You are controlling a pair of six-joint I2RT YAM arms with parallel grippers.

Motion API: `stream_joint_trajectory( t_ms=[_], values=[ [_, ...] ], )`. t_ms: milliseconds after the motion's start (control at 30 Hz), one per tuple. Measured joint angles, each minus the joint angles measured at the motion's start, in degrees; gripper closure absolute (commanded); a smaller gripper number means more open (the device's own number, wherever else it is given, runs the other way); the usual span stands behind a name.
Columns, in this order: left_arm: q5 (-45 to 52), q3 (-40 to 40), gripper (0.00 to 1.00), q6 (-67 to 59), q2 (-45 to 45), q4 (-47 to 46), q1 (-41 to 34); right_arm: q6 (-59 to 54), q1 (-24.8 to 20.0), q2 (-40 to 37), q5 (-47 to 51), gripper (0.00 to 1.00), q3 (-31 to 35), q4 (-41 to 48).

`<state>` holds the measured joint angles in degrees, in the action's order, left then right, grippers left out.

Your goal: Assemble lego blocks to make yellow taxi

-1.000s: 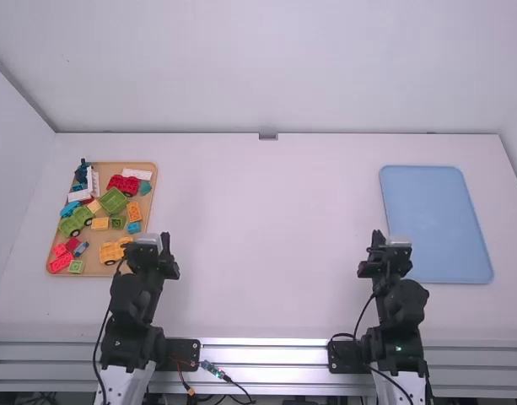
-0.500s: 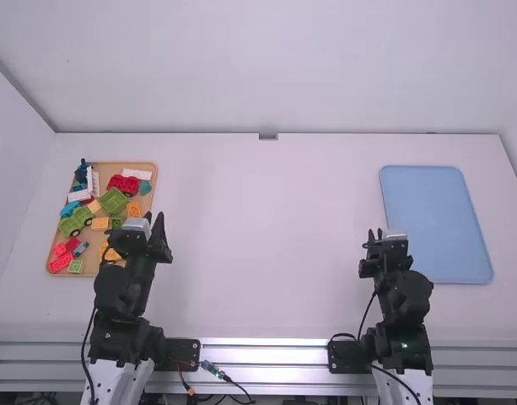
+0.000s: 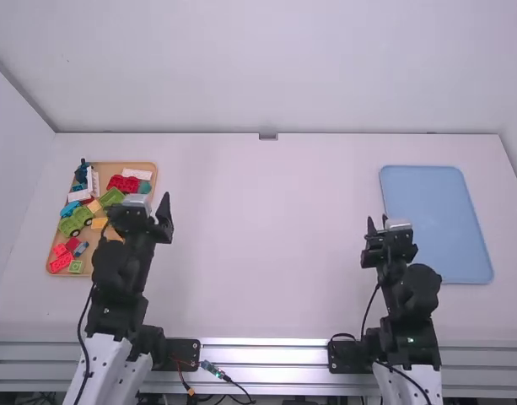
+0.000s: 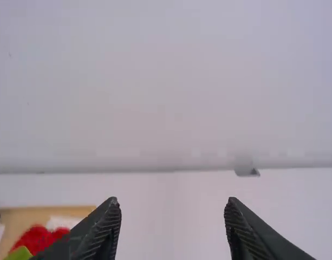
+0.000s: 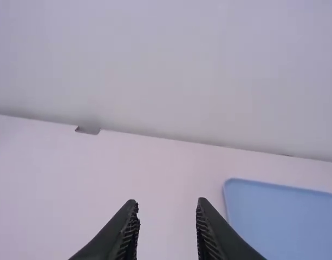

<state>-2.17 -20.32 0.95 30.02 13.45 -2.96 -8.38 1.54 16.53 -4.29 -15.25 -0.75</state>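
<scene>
Facing a white table (image 3: pixel 266 253), both hands unclenched

Toward the table's right edge lies my blue tray (image 3: pixel 435 228); toward its left edge, my tan tray (image 3: pixel 51 263) full of loose blocks. My left gripper (image 3: pixel 141 205) is beside the tan tray's right edge, fingers wide apart, grasping nothing. My right gripper (image 3: pixel 378 221) is near the blue tray's left edge, released too, its fingers less widely parted. In the tan tray, a green wheeled piece (image 3: pixel 72 223) sits toward the left edge, a red block (image 3: pixel 121 183) near the far edge, and a yellow block (image 3: pixel 99 224) around the middle.
</scene>
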Motion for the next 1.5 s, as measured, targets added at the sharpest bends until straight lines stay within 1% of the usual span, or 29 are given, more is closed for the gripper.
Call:
stream_joint_trajectory(
  t_ms=[133, 400, 533, 700, 867, 1000, 1100, 1333, 1500],
  values=[
    [0.7, -2.8, 0.37, 1.3, 4.2, -4.2, 0.0, -1.2, 1.2, 1.3, -0.1, 0.67, -1.2, 0.0],
    [2.0, -13.1, 0.24, 2.1, 12.1, -11.8, 0.0, -2.1, 3.6, 4.9, -0.2, 0.61, -4.7, 0.5],
    [1.2, -15.6, 0.19, 2.1, 15.2, -15.0, 0.0, -2.1, 4.8, 6.0, -0.3, 0.59, -6.0, 1.9],
    [0.4, -16.5, 0.11, 3.3, 19.1, -13.8, 0.0, -2.1, 6.2, 8.6, -0.3, 0.55, -8.1, 4.3],
    [0.0, -16.5, 0.05, 5.4, 23.0, -12.5, 0.0, -2.2, 5.3, 11.1, -0.4, 0.50, -10.7, 6.7],
    [0.0, -16.5, 0.02, 7.2, 25.5, -11.4, 0.0, -2.1, 3.5, 13.4, -0.4, 0.46, -13.1, 8.7],
    [0.0, -16.5, 0.01, 8.7, 26.9, -11.4, 0.0, -2.2, 2.8, 15.2, -0.4, 0.42, -14.7, 8.7],
    [0.0, -16.5, 0.01, 12.5, 30.8, -12.1, 0.0, -1.3, 2.7, 20.3, -0.4, 0.32, -19.9, 7.4],
    [-0.1, -16.5, 0.00, 15.4, 32.7, -13.6, 0.0, -0.1, 2.7, 25.3, -0.2, 0.23, -25.1, 7.5]
  ],
)
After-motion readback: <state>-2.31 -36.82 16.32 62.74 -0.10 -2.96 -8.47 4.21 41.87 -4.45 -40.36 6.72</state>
